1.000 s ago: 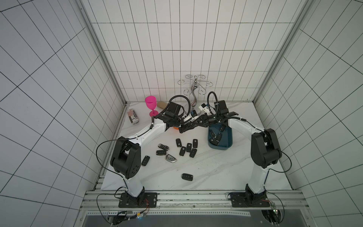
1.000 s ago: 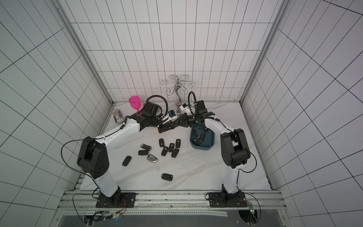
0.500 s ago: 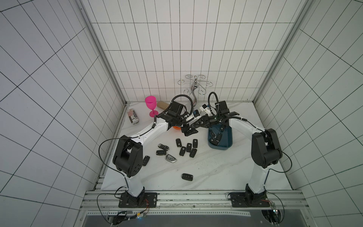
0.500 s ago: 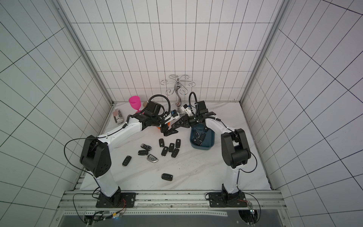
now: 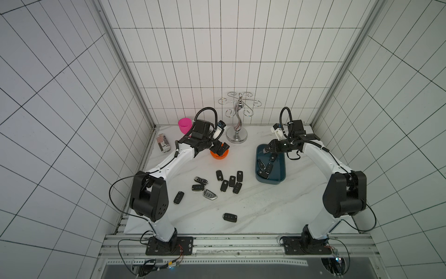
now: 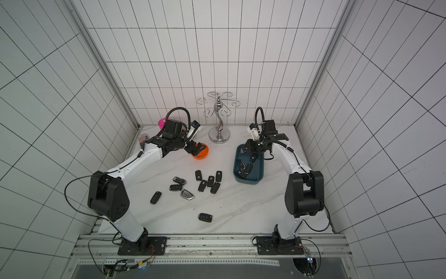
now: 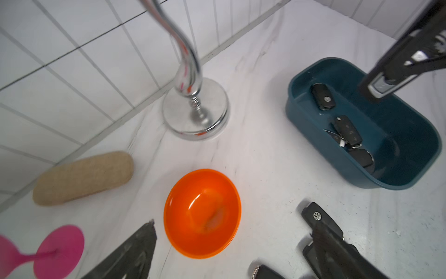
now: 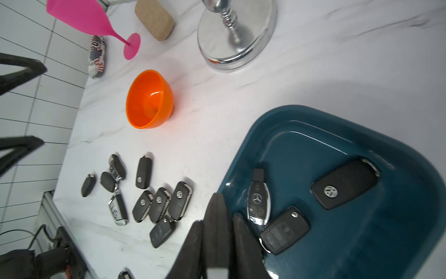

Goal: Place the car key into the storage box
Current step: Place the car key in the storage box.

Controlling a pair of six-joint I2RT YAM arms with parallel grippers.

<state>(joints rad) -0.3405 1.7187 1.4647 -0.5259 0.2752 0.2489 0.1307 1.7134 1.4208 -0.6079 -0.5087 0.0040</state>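
In a top view the right gripper (image 5: 268, 149) is clamped on the key (image 5: 265, 152) above the upper left corner of the box (image 5: 280, 177); the left gripper (image 5: 220, 150) hangs empty, fingers apart, over the bowl (image 5: 218, 157). Left wrist, upper right: the key juts over the box's bare end. Right wrist, bottom centre: the fingertips (image 8: 242, 236) line up near the rim. Better to shift inward over bare floor, lower, then release so it cannot bounce out
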